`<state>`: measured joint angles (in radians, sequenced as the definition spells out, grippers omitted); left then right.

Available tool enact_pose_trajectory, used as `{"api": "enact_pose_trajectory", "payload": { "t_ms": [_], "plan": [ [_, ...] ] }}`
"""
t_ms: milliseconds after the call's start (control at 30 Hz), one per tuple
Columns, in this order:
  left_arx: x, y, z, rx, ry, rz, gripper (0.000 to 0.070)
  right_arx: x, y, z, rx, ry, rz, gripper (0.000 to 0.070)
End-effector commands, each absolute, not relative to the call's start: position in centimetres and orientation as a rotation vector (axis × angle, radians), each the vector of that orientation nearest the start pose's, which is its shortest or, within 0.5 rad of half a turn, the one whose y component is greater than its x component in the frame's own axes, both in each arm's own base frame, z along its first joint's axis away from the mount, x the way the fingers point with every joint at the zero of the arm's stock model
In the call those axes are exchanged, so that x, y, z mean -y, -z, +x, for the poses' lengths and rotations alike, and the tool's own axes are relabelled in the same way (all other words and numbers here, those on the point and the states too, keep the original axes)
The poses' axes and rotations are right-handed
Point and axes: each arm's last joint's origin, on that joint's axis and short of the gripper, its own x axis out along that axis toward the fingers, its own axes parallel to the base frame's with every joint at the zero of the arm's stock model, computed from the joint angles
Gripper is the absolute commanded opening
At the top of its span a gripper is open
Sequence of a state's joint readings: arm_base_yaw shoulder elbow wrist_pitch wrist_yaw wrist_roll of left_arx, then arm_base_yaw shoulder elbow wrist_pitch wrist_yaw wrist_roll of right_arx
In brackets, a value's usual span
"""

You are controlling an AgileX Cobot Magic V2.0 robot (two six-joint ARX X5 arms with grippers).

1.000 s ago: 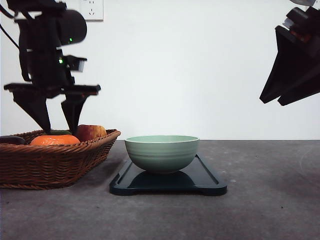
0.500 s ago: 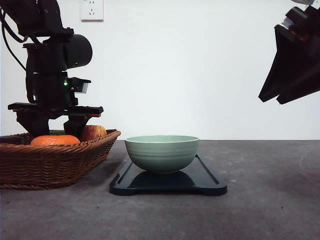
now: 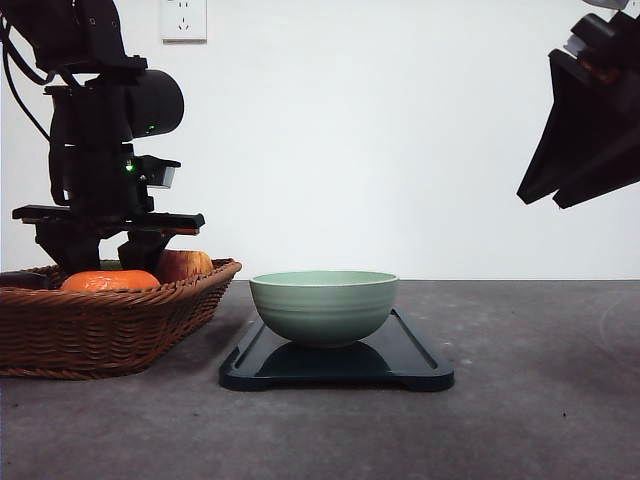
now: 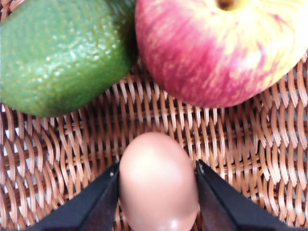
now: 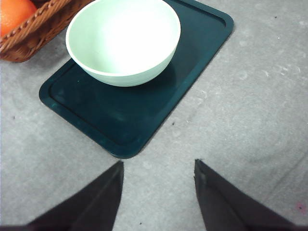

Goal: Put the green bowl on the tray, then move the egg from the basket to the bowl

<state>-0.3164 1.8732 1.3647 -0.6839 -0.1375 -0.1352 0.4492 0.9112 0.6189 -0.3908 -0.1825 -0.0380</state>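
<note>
We see the round pale sage-green ridged bowl [image 3: 323, 305] standing upright on the flat dark navy rectangular tray [image 3: 415, 358], toward one end of it, its inside bare; the tray lies on the grey speckled bench [image 3: 540, 400], just beside the wide brown woven wicker basket [image 3: 100, 325] and apart from it. In the front view the left claw [image 3: 105, 262] reaches down into the basket, its fingertips hidden behind a flattish orange fruit [image 3: 108, 281], with a red-and-yellow apple [image 3: 185, 264] behind the claw to the right. In the left wrist view we find its two black fingers [image 4: 91, 207] pressed against either side of the small smooth reddish-brown egg [image 4: 158, 183], which lies on the wicker floor of the basket; the claw pinches the egg, though we cannot tell whether the egg is lifted off the weave. Beyond the egg in that view lie the apple [image 4: 226, 48] and a bumpy green avocado [image 4: 60, 53], the two touching each other and both apart from the egg. The right claw [image 5: 159, 197] hangs high above the bench at the right side, well apart from the tray; its black fingers [image 5: 96, 202] are spread with bare bench between them, and in its wrist view we see the bowl [image 5: 122, 41], the tray [image 5: 115, 120] and a corner of the basket [image 5: 33, 36] below.
</note>
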Motion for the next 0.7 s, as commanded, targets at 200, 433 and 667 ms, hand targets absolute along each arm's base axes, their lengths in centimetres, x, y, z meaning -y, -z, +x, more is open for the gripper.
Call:
{"api": "enact_pose_trajectory", "payload": {
  "t_ms": [200, 433, 667],
  "plan": [
    [11.5, -20.9, 36.1, -1.147, 0.072, 0.141, 0.0188, -8.7, -23.8, 16.6, -0.67, -0.626, -0.137, 0.0287],
    [10.9, -25.5, 34.2, -1.042, 0.088, 0.118, 0.0188, -8.7, -23.8, 16.6, -0.67, -0.627, -0.137, 0.0287],
    [11.6, -30.5, 31.4, -0.889, 0.224, 0.06, 0.0188, -8.7, -23.9, 16.6, -0.666, -0.627, -0.135, 0.0287]
  ]
}}
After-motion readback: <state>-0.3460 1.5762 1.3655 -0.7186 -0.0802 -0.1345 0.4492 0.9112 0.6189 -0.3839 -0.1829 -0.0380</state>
